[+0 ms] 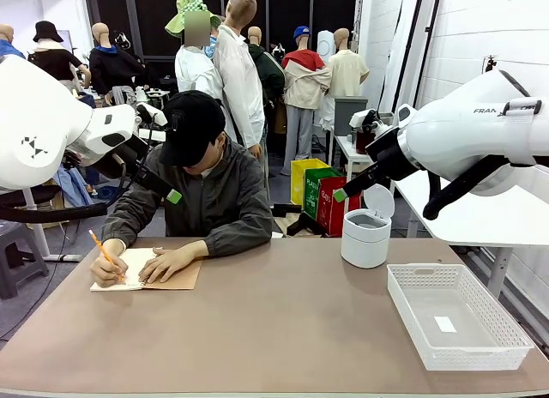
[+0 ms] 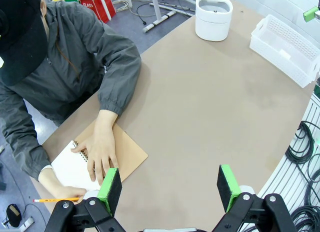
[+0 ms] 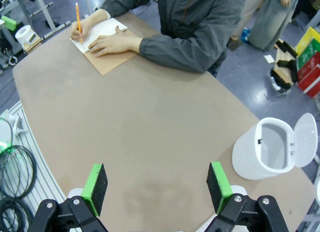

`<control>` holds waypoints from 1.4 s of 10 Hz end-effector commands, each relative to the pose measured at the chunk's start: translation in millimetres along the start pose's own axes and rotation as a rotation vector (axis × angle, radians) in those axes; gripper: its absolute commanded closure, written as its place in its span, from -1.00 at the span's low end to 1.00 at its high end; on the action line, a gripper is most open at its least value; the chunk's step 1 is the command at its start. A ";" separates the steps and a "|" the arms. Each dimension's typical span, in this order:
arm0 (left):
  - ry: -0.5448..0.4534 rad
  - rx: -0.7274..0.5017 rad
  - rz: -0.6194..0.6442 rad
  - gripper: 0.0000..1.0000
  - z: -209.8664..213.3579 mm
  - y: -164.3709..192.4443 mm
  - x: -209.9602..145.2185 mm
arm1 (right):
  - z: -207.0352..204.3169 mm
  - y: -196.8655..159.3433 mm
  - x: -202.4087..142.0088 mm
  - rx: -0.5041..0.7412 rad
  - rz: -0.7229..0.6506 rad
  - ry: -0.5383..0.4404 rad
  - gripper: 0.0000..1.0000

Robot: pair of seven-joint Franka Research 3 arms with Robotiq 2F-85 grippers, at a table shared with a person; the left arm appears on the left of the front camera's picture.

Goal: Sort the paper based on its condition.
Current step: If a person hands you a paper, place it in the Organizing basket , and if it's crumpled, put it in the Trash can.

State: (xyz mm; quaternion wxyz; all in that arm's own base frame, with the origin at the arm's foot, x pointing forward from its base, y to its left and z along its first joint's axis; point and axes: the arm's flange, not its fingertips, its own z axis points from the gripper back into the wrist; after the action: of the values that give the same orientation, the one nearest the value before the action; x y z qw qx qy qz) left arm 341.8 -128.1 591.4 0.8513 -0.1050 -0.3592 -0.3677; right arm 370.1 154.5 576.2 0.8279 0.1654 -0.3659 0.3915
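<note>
Loose paper is in the white basket. A person at the far side writes with an orange pencil (image 1: 99, 244) on the white page of a spiral-bound notebook (image 1: 176, 276) with a brown cover, the other hand flat on it. My left gripper (image 1: 169, 192) hangs raised at the left, in front of the person, open and empty. In the left wrist view the left gripper (image 2: 170, 187) stands above bare table beside the notebook (image 2: 131, 158). At the right, my right gripper (image 1: 343, 193) hovers high above the table, open with nothing in it. The right gripper (image 3: 156, 186) looks down on bare tabletop.
A white bin (image 1: 366, 237) with its lid up stands at the back right of the brown table (image 1: 274, 329). A white mesh basket (image 1: 467, 357) at the front right holds a tiny white slip (image 1: 444, 323). Coloured crates sit on the floor beyond.
</note>
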 end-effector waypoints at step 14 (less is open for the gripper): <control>0.004 -0.005 0.001 -1.00 1.6 1.3 1.3 | -0.5 0.3 0.0 0.006 -0.001 -0.002 -1.00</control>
State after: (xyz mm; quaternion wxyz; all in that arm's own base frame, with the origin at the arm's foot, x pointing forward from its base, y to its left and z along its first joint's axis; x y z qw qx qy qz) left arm 341.8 -128.1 591.4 0.8513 -0.1050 -0.3592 -0.3677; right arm 370.1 154.5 576.2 0.8279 0.1654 -0.3659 0.3915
